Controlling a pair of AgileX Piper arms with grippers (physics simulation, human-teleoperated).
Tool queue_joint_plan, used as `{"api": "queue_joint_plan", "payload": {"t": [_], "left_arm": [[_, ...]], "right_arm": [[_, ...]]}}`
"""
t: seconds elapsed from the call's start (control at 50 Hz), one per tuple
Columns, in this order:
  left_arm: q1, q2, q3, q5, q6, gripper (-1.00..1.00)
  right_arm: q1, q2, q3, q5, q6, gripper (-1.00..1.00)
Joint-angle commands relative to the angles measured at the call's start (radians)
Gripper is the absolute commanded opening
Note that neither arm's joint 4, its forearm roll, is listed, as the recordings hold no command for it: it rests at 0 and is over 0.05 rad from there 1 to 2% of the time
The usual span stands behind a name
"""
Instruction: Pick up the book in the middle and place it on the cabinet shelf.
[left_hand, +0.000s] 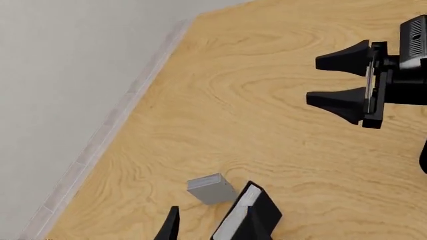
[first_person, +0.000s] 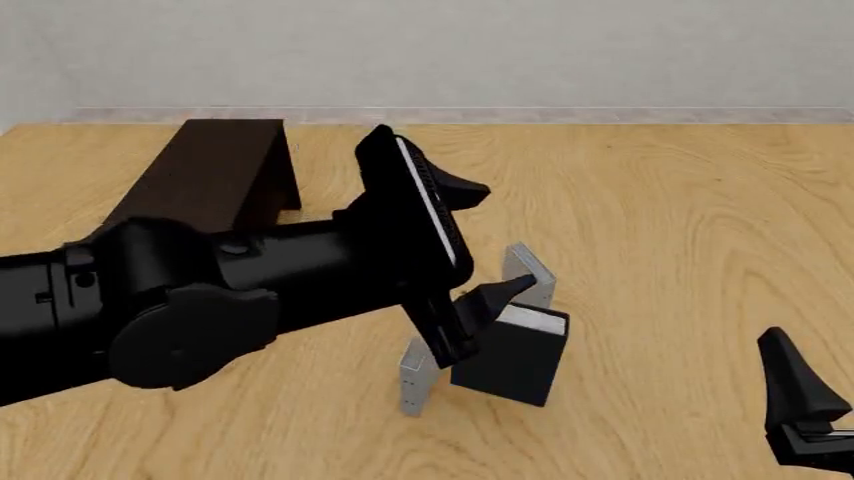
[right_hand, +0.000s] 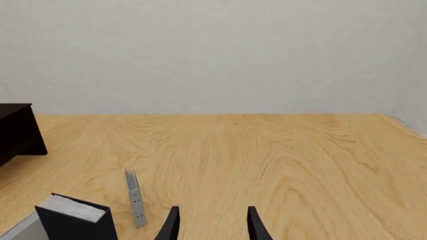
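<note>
In the front view we see the book upright on the table between two grey books, the wide-open left gripper above it. This view and the right wrist view show the cabinet top. The right gripper gapes empty.

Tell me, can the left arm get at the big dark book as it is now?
Probably yes. The left gripper is open, its lower fingertip right at the dark book, which stands upright. A thin grey book stands close beside it and could get knocked.
</note>
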Motion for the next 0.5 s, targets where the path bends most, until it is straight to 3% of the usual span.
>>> {"api": "queue_joint_plan", "payload": {"t": [0.02,0.5], "left_arm": [[0.01,0.045,-0.006,-0.025,0.008,1.0],[-0.015,0.126,0.045,-0.119,-0.032,1.0]], "right_arm": [[0.0,-0.001,0.0,0.001,0.0,1.0],[0.0,-0.001,0.0,0.001,0.0,1.0]]}}
